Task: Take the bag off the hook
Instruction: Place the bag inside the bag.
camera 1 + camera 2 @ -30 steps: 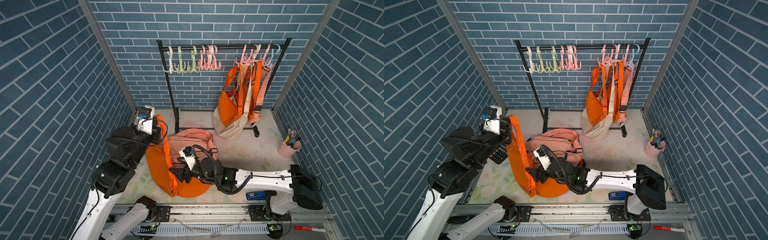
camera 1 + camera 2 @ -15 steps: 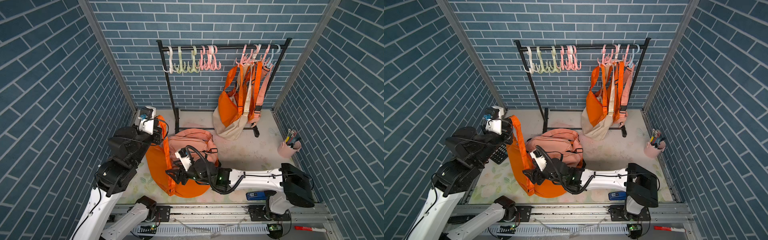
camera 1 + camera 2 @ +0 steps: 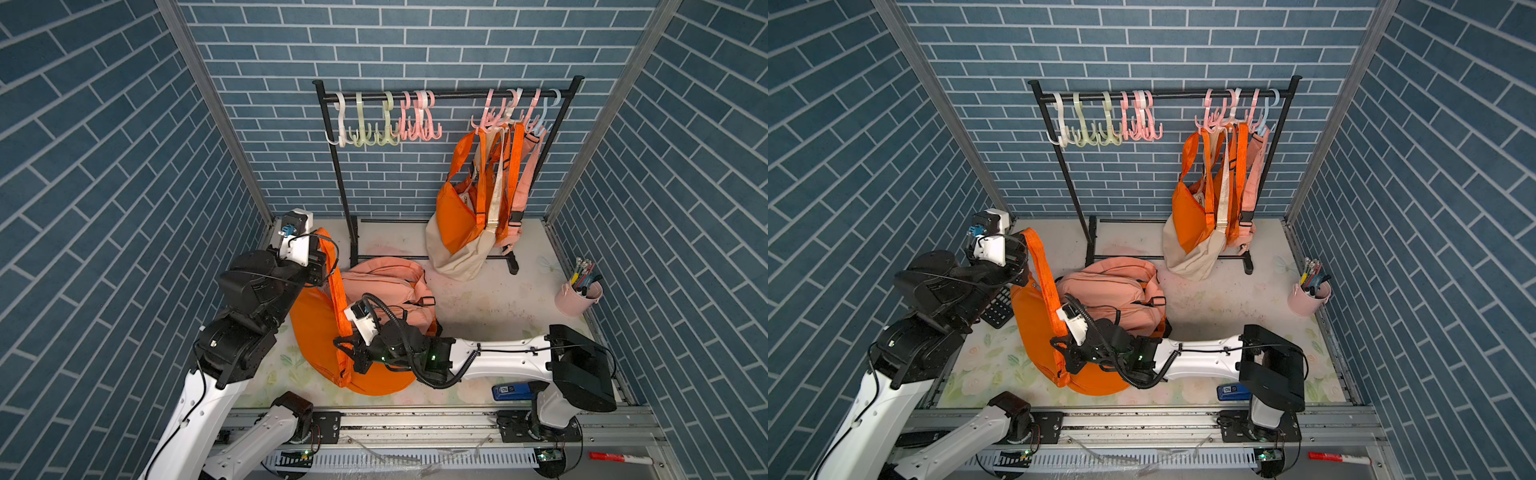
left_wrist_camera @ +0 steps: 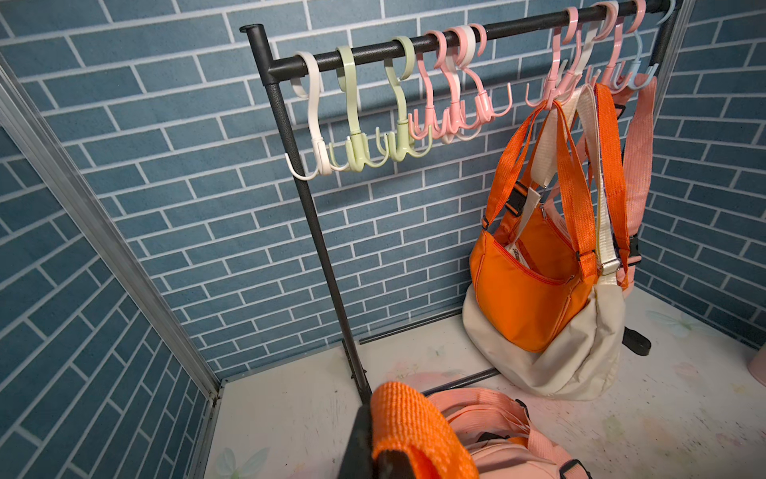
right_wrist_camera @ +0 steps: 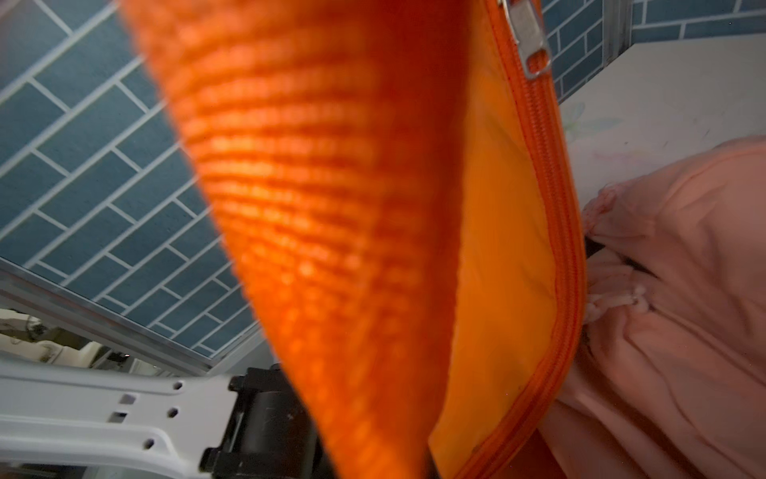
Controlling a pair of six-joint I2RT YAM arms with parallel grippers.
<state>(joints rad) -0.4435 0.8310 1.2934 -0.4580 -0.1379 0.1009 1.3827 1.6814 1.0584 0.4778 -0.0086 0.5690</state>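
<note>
Across the back of the table (image 3: 478, 299) stands a black rack (image 3: 457, 96). Its rail carries white, green and pink hooks (image 3: 374, 133). The group at one end is bare. The other end holds a bunch of hanging bags (image 3: 457, 224), orange, cream and pink, pressed together, with the cream one sagging lowest.

The orange bag (image 3: 316, 332) is off the rack. It hangs by its strap from the left gripper, over the front of the table, its body resting against a pink backpack (image 3: 386, 282) that lies flat just behind it. The bag is a plump, rounded pouch of smooth bright orange cloth. In the right wrist view an orange zip (image 5: 568, 290) runs along its edge to a grey metal pull (image 5: 528, 45).

Its strap (image 3: 336, 282) is ribbed webbing in the same orange. The strap rises steeply from the body to a bend at the top and then doubles back down.

The left gripper (image 3: 320, 262) is raised above the table at that bend. In the left wrist view the webbing folds over a black finger (image 4: 360, 439), and the jaws are pressed together on it.

The right gripper (image 3: 353, 357) sits low against the bag's body, well below the left one. Its jaws are closed around the strap's lower run, near where the strap joins the pouch.

A black calculator (image 3: 998, 309) shows partly under the left arm. A pink cup (image 3: 577, 299) of pens stands by the wall on the right arm's side.
</note>
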